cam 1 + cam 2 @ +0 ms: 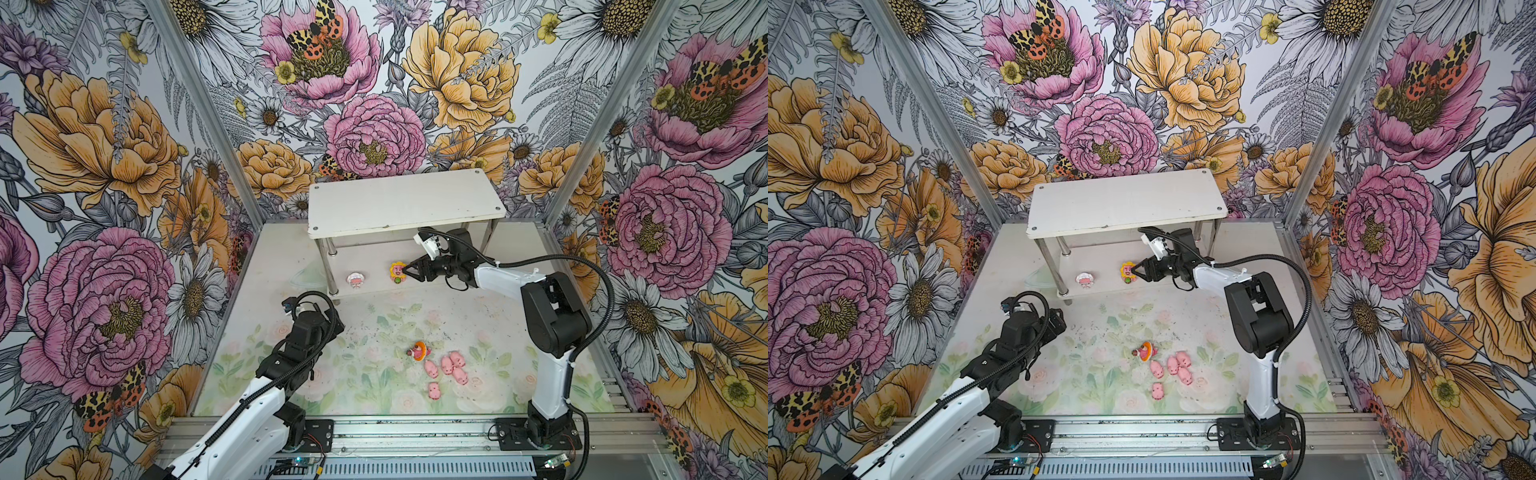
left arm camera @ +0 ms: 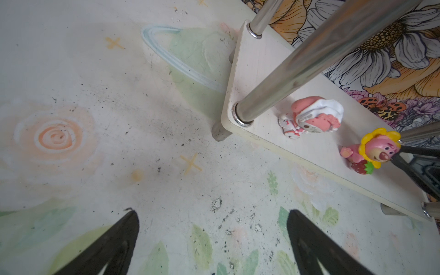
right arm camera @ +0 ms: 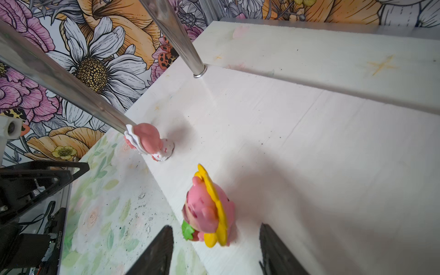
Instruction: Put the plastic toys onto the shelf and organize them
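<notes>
My right gripper (image 1: pixel 408 273), centre frame, is half open and closing; the sunflower toy (image 1: pixel 397 271) stands upright just left of its tips on the shelf (image 1: pixel 407 203)

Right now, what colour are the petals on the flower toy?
Yellow petals, clearest in the left wrist view.

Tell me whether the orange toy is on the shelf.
No, the orange toy lies on the table beside the pigs, in front of the shelf.
</notes>
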You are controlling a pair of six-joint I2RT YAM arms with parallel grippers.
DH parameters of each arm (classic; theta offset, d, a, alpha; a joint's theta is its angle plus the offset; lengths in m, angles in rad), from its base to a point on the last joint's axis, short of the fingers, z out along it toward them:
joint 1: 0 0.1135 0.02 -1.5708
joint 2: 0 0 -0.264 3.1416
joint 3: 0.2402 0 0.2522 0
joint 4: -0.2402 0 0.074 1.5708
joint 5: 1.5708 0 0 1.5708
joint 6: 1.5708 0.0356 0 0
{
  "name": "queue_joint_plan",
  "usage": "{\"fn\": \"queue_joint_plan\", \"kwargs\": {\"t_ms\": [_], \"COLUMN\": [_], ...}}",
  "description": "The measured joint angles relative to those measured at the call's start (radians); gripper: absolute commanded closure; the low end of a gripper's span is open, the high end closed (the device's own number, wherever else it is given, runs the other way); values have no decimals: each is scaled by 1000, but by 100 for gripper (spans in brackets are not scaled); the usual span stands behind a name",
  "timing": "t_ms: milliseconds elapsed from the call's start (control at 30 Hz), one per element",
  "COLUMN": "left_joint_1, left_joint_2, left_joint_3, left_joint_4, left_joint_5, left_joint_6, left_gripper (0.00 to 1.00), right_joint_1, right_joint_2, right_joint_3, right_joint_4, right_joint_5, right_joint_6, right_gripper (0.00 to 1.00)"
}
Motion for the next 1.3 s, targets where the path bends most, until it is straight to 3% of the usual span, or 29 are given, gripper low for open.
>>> {"fn": "queue_joint_plan", "kwargs": {"t_ms": [600,1300], "left_joint_1": [-26,-45], "left_joint_2": [13,35], "left_joint_3": [11,31], "left_joint_4": [0,-1], "left_joint_5": [-17,-35], "left_joint_6": [-1,-1], "left_gripper": [2,1], "right_joint_1": [0,37], "right_joint_2": [147,214], "right_joint_3": [142,224], "right_joint_4": [35,-58], "right_joint_5": [-136,-256], "right_joint_6": [106,95], "right_gripper": [49,57]}}
